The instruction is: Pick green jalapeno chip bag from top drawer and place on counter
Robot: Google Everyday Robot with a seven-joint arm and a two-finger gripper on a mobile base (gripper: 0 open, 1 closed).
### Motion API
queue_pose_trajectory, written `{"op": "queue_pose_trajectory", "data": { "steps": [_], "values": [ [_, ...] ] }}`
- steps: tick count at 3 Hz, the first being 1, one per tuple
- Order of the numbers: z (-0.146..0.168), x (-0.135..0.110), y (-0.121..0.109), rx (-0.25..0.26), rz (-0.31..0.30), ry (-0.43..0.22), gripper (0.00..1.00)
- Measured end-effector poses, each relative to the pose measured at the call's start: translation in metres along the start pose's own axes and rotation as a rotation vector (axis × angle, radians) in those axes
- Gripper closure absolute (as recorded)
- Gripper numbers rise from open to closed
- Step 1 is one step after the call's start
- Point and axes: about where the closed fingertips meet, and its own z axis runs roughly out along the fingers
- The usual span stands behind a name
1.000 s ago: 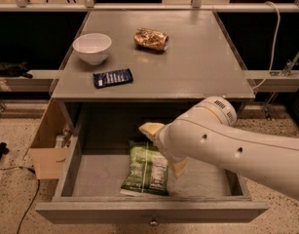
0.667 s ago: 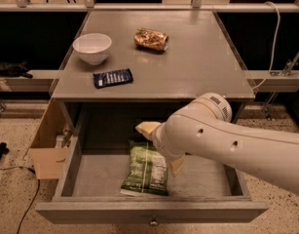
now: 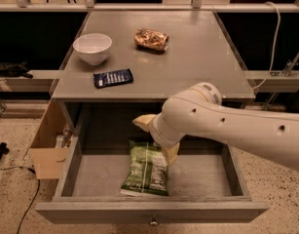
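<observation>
Matt grey wooden counter (image 3: 197,67), edges worn pale. The grey wooden top drawer (image 3: 154,211) is just as dull. The crinkled foil green jalapeno chip bag (image 3: 146,169) glints. A smooth white gripper (image 3: 158,139) hangs just above it, cream fingers (image 3: 143,122) spread.

White bowl (image 3: 92,48); brown can (image 3: 151,39); blue packet (image 3: 113,77); cardboard box (image 3: 46,152)

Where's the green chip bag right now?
The green bag lies flat in the open drawer, near the front and about mid-width. The gripper is open right at the bag's far end.
</observation>
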Motion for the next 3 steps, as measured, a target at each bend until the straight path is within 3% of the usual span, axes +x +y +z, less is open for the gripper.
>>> {"op": "queue_pose_trajectory", "data": {
  "steps": [1,2,3],
  "values": [
    [0.019,0.01,-0.003,-0.023,-0.005,-0.014,0.0],
    [-0.016,0.037,0.054,0.021,0.113,0.055,0.0],
    [-0.01,0.037,0.045,0.012,0.09,0.041,0.0]
  ]
}}
